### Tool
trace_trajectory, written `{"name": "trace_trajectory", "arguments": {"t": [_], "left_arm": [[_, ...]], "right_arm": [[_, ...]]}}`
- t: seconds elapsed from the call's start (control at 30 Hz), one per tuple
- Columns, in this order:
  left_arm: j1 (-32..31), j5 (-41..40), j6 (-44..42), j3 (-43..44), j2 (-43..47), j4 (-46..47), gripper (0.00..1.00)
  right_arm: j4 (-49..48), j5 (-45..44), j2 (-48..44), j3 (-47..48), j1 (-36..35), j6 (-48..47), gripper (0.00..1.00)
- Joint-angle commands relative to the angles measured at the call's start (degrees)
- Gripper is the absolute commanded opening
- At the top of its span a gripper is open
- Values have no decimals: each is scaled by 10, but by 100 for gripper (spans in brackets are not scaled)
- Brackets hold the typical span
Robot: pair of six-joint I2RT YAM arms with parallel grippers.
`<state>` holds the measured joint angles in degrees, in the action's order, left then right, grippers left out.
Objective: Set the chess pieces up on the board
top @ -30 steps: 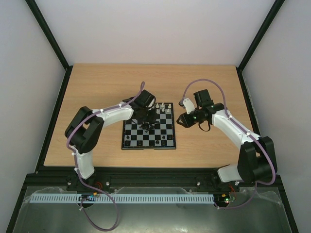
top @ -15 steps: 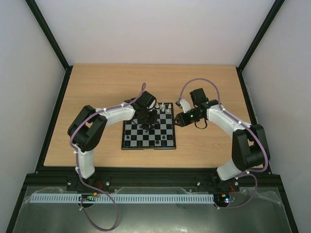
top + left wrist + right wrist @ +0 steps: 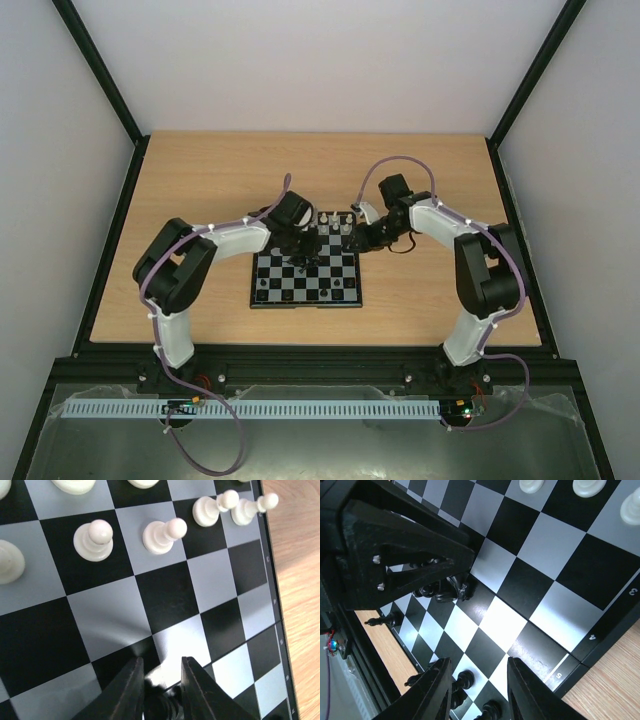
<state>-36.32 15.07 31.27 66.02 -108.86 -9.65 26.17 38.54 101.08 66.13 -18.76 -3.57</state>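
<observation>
The board (image 3: 300, 285) lies at the table's middle, seen close in the left wrist view (image 3: 105, 620) and the right wrist view (image 3: 555, 540). My left gripper (image 3: 306, 248) hovers low over its far half, fingers (image 3: 134, 690) shut on a black chess piece (image 3: 161, 706). The right wrist view shows that piece (image 3: 447, 587) under the left gripper (image 3: 410, 545). White pawns (image 3: 93, 540) stand in a row ahead. My right gripper (image 3: 361, 238) is open and empty over the board's right edge, fingers (image 3: 437, 690) wide apart. Black pieces (image 3: 465, 680) stand below it.
White pieces (image 3: 342, 223) line the board's far edge and black pieces (image 3: 262, 290) its near edge. Bare wooden table (image 3: 200, 180) surrounds the board. The two grippers are close together over the board's far right part.
My right arm has swung left and back, bringing its gripper from beside the board to its far right edge. My left gripper has shifted slightly to the left.
</observation>
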Motion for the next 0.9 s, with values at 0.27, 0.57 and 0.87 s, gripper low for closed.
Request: {"name": "trace_trajectory", "arguments": {"t": [0.27, 0.57, 0.87], "left_arm": [[-7, -30, -77, -10, 53, -24, 33], [-36, -144, -193, 69, 20, -154, 31], [-55, -179, -292, 117, -14, -236, 35]], "right_arm": [[27, -10, -43, -13, -1, -8, 33], [-1, -73, -145, -44, 5, -26, 33], [-23, -73, -204, -78, 17, -32, 33]]}}
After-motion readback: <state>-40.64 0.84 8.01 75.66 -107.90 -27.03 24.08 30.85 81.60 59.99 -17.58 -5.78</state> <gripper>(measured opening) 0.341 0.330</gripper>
